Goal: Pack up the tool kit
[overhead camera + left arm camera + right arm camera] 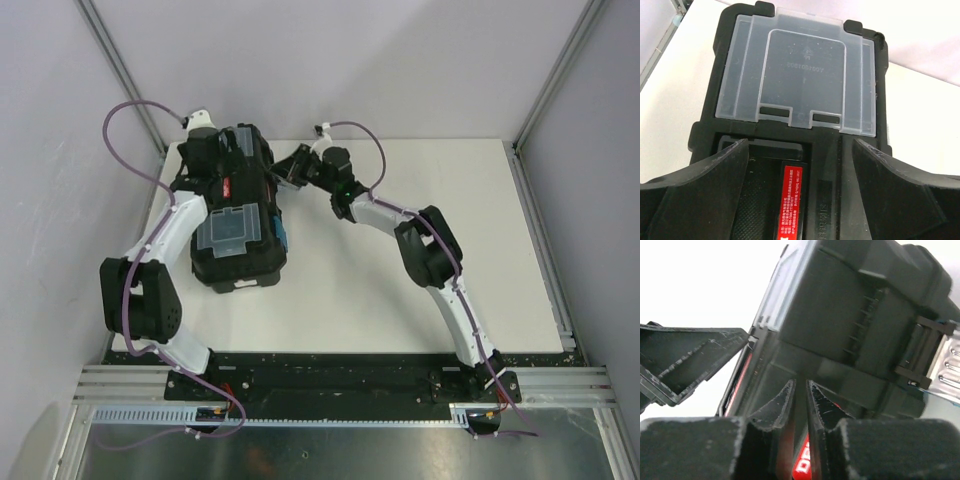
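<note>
Apparently we are near the end of packing: the toolbox (pixel 240 262) sits closed on the far left of the surface (pixel 400 300), its clear lid (pixel 795 70) down, and we see no screwdrivers lying out. Our left tool (pixel 800 145) hangs wide open just above the red-labelled handle (pixel 792 200), one finger on each side, gripping nothing. Our right tool (pixel 801 385) is at the toolbox's right flank near its far end. Its fingers are nearly together with only a thin slit between, and we cannot tell whether anything is pinched there. Next, we judge, the left tool must drop and close squarely around the handle, or the blue latches (pixel 280 235) need pressing home. Our left arm (pixel 170 235) folds at the elbow and reaches far over the toolbox, wrist bent down at its far end. Our right arm (pixel 440 270) stretches far and left in a long arc.
</note>
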